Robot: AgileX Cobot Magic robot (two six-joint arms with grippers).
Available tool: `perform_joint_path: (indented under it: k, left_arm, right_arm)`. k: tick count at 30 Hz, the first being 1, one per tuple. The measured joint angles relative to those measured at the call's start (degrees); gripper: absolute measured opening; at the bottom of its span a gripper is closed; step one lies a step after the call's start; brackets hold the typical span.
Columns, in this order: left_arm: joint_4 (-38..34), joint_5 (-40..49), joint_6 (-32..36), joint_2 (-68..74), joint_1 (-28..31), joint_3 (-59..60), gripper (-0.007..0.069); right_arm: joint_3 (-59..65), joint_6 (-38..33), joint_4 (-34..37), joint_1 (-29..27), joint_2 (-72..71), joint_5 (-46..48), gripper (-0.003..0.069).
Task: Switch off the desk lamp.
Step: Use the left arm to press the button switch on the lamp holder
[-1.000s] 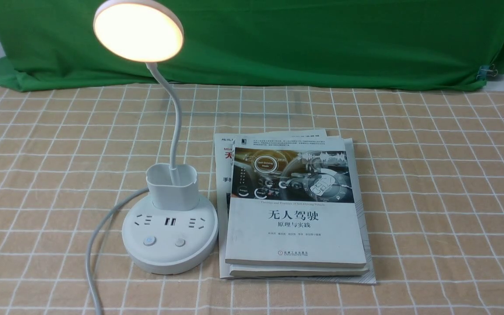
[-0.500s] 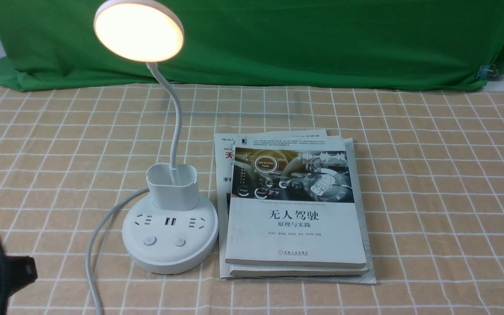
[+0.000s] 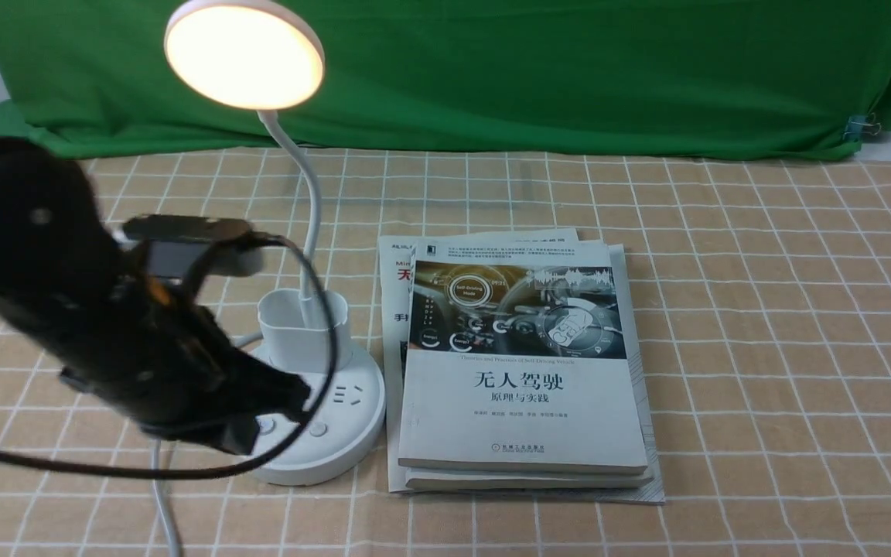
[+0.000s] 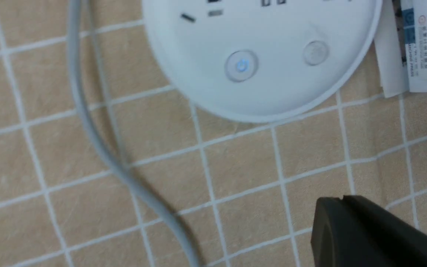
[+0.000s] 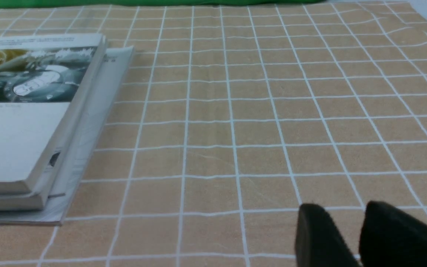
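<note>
- Left arm's in! A sec ago nothing stood near the desk lamp (image 3: 305, 333), and half a sec ago there was just a dark corner at the frame edge. Now the left gripper (image 3: 285, 408) hangs right over the lamp base, hiding its socket side.
- Head disc is glowing warm, so the lamp's on and the job's not done. Reads as approach phase, press to come.
- Left fingers (image 4: 365, 233): wrist cam shows one dark block w/ only a thin seam, so pinched together, holding nothing. Decent shape for a poke, I'd say.
- Target is prob. the power button (image 4: 241, 66) w/ the blue icon. The second button (image 4: 315, 52) sits just beside it on the base. No contact visible yet.
- Right gripper (image 5: 360, 237): narrow gap between its fingers, empty, low over bare surface (image 5: 235, 129), well apart from the base, beyond the books.
- Room: the books (image 3: 523, 371) butt against the base rim, so no slack on that side. The cord (image 4: 87, 122) curls off the base's opposite side. Above and in front of the base looks open.
- Cup and neck rise just behind the buttons, so overshoot is the risk.
</note>
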Motion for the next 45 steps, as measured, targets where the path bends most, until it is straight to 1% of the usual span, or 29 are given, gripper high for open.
perform_joint_path:
  k: [4, 8, 13, 19, 25, 34, 45]
  left_arm:
    - [0.6, 0.1, -0.1, 7.1, -3.7, -5.8, -0.0004]
    - [1.7, 0.5, -0.1, 12.0, -4.0, -8.9, -0.0004]
    - [4.3, 0.4, -0.2, 15.9, -4.0, -9.9, -0.0004]
    - [4.4, -1.1, -0.2, 20.6, -3.9, -10.1, -0.0004]
    - [4.0, -1.1, -0.3, 20.8, -3.8, -10.6, -0.0004]
    - [5.2, -2.3, -0.5, 15.8, -3.7, -10.5, -0.0004]
    - [5.4, -3.4, -0.9, 21.5, -3.7, -11.0, -0.0004]
  right_arm:
    - [0.0, 0.0, 0.0, 0.0, 0.0, 0.0, 0.0243]
    - [0.0, 0.0, 0.0, 0.0, 0.0, 0.0, 0.0243]
    - [0.0, 0.0, 0.0, 0.0, 0.0, 0.0, 0.0243]
    - [0.0, 0.0, 0.0, 0.0, 0.0, 0.0, 0.0243]
    - [0.0, 0.0, 0.0, 0.0, 0.0, 0.0, 0.0243]
    - [0.0, 0.0, 0.0, 0.0, 0.0, 0.0, 0.0243]
    - [0.0, 0.0, 0.0, 0.0, 0.0, 0.0, 0.0243]
